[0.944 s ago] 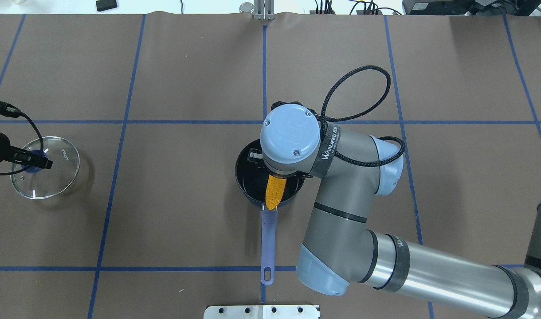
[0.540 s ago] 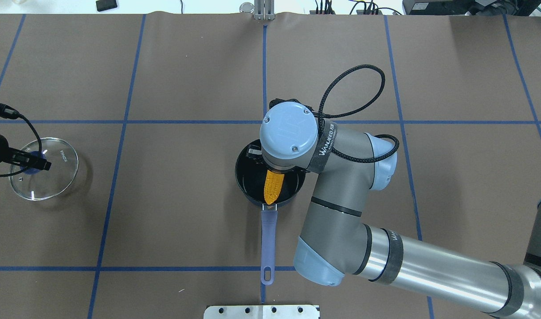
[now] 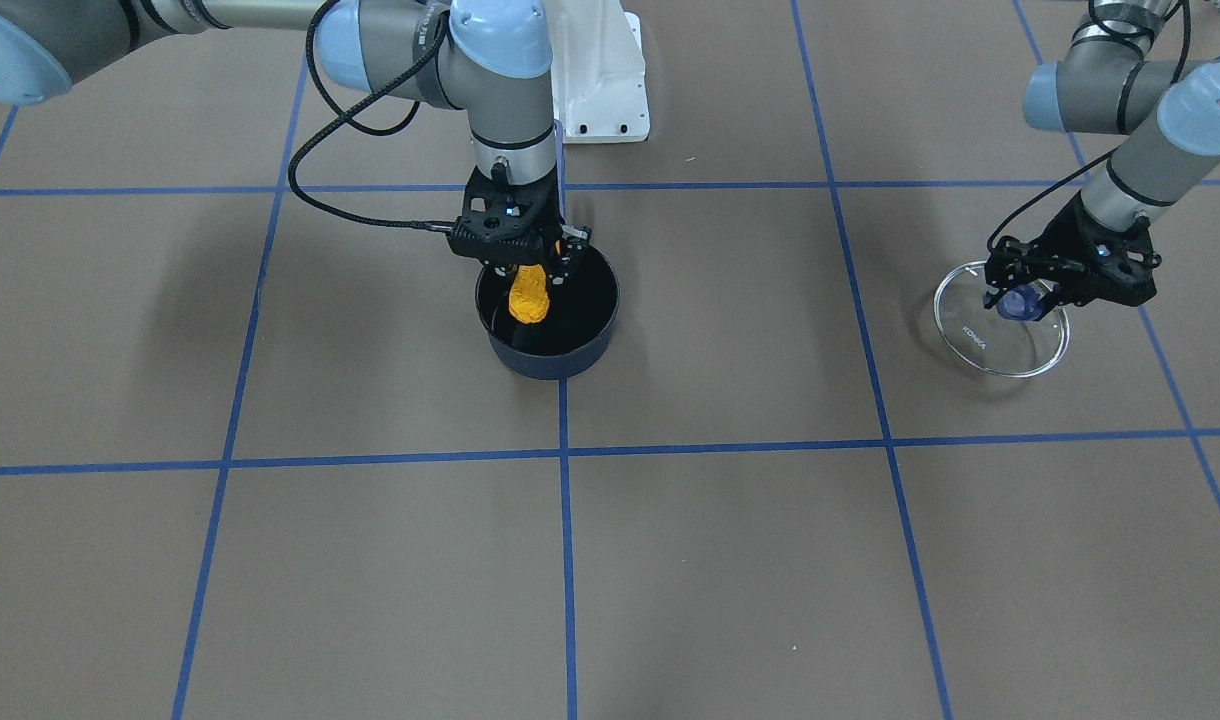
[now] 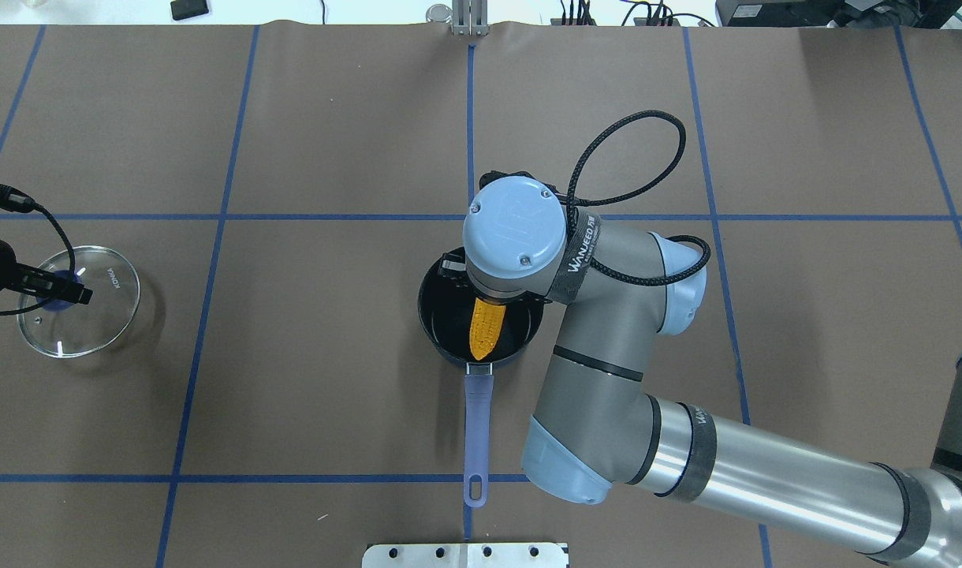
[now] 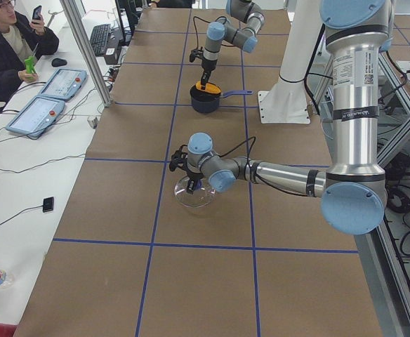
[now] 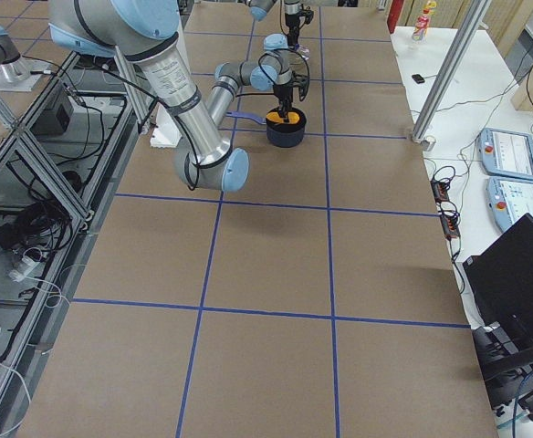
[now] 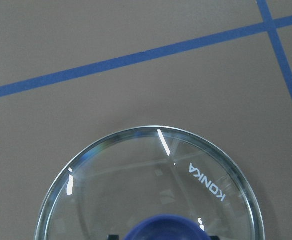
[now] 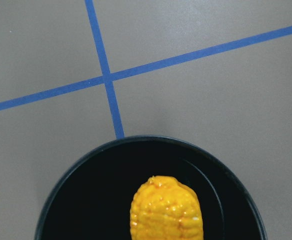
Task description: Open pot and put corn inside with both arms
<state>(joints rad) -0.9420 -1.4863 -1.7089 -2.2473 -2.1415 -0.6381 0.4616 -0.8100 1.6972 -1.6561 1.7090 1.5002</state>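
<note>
Right, I count two robot arms working over one table [image 4: 331,118], the left arm [image 3: 1135,175] and the right arm [image 4: 607,379]. On that table there's just one pot [image 3: 550,362], one corn cob [image 4: 486,333] and one glass lid [image 4: 106,319]. Over at the side bench I make it one man [image 5: 8,42], one keyboard [image 5: 101,38] and two control tablets, the nearer tablet [image 5: 35,116] and the farther tablet [image 5: 63,83].

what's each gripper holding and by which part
Right gripper holds the corn by its upper end, over the open pot. Left gripper grips the lid by its blue knob.
</note>
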